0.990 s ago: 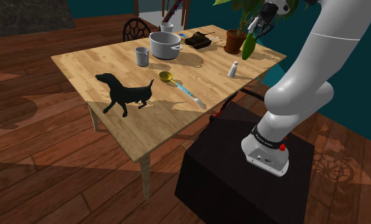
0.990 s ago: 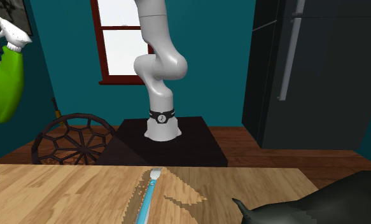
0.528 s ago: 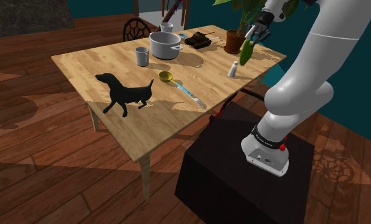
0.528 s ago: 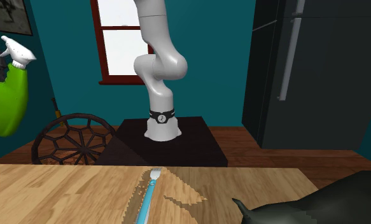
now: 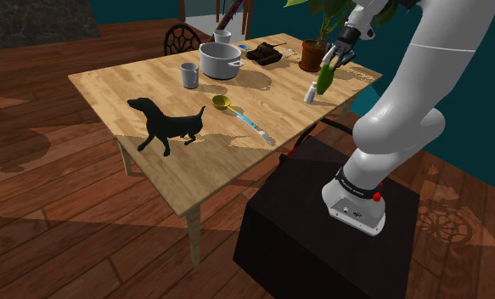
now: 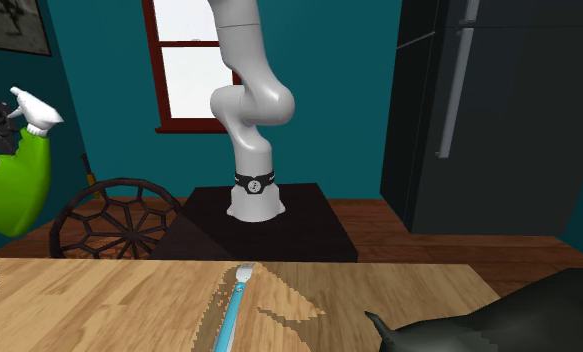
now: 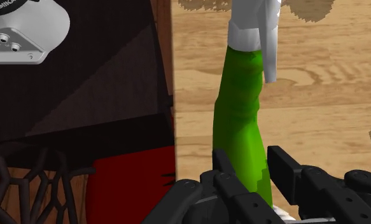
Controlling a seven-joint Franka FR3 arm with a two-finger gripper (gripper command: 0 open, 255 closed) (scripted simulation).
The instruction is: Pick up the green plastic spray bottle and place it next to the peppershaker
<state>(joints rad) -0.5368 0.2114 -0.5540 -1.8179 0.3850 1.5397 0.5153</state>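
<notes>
Pincer (image 7: 250, 167) clasps green spray bottle (image 7: 238, 121) near table (image 7: 324, 114) edge, beside peppershaker (image 5: 310, 92).

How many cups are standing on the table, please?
2: one cup left of the pot in the shoulder view, another cup behind the pot near the table's far edge.
</notes>
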